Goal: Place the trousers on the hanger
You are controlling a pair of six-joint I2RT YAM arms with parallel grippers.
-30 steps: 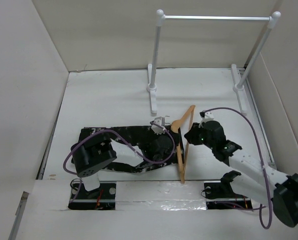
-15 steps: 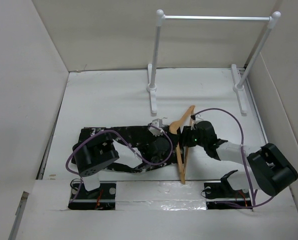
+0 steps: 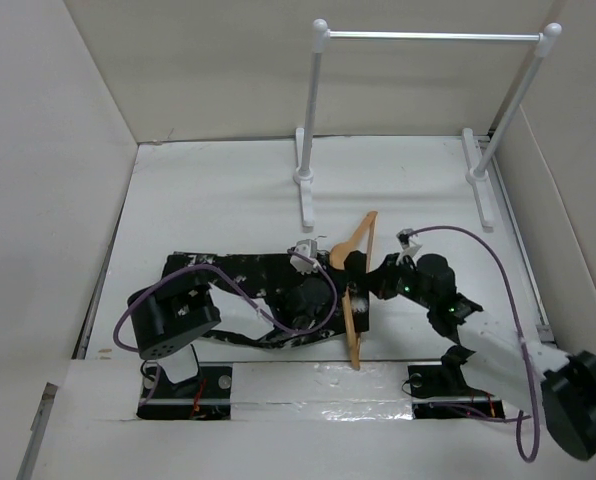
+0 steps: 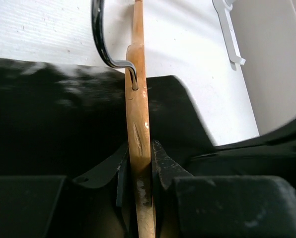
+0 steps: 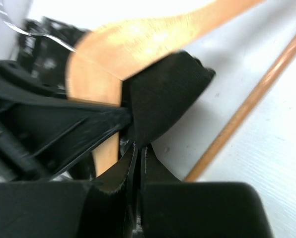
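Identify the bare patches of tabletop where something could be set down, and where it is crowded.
Free: the white strip between the rack's feet and the trousers, and the far-left corner beside the wall. Crowded: near centre, where trousers, hanger, left gripper and right gripper meet.

No text, label, brand, number or sign can be read in any view. Checked the hanger (image 4: 138,124): bare light wood, scuffed, no stamp or lettering legible. Checked the trousers (image 3: 228,272): the white marks on the black fabric are irregular splatter, not letters or figures
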